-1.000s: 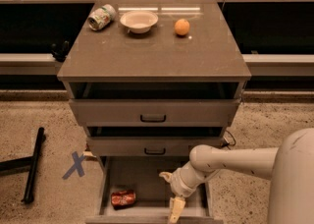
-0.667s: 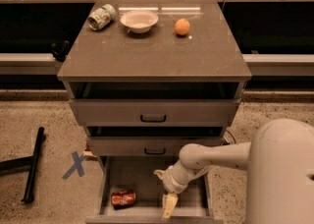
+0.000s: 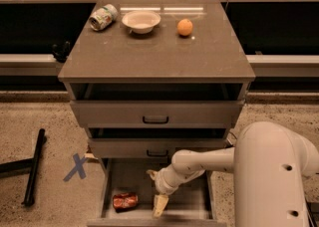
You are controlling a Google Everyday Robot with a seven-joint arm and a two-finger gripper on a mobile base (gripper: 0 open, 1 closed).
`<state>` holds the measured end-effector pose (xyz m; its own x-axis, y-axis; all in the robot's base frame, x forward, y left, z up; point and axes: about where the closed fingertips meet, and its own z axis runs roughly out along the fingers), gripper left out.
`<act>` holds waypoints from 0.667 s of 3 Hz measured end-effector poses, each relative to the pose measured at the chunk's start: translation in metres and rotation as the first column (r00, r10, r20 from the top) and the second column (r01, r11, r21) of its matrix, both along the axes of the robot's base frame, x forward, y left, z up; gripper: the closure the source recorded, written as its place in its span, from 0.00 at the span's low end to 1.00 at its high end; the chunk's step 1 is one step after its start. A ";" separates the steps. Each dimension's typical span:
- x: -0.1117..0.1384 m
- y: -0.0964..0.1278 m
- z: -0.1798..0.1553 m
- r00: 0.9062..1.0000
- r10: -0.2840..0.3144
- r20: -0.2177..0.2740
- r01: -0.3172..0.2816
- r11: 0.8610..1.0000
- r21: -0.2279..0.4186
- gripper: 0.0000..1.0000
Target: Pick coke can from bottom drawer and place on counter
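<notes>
Coke can [image 3: 125,201] lying on its side at the front left of the bottom drawer [image 3: 127,173], not yet grasped.
Camera view: the gripper [image 3: 159,202] is seen low in the drawer, just right of the can and apart from it; it is open. The can is judged light, thin-walled, dented and crushable, best taken across its middle. The counter [image 3: 154,54] lies above.

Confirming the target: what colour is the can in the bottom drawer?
Red coke can, camera view; pincer beside it.
</notes>
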<state>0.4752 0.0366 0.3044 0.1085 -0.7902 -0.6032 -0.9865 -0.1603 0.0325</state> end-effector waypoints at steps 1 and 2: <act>0.005 0.032 -0.022 0.999 0.007 0.032 -0.010 0.996 0.084 0.00; 0.005 0.032 -0.022 0.999 0.007 0.032 -0.010 0.996 0.084 0.00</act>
<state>0.4804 0.0687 0.2828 0.1350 -0.7358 -0.6636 -0.9854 -0.1696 -0.0124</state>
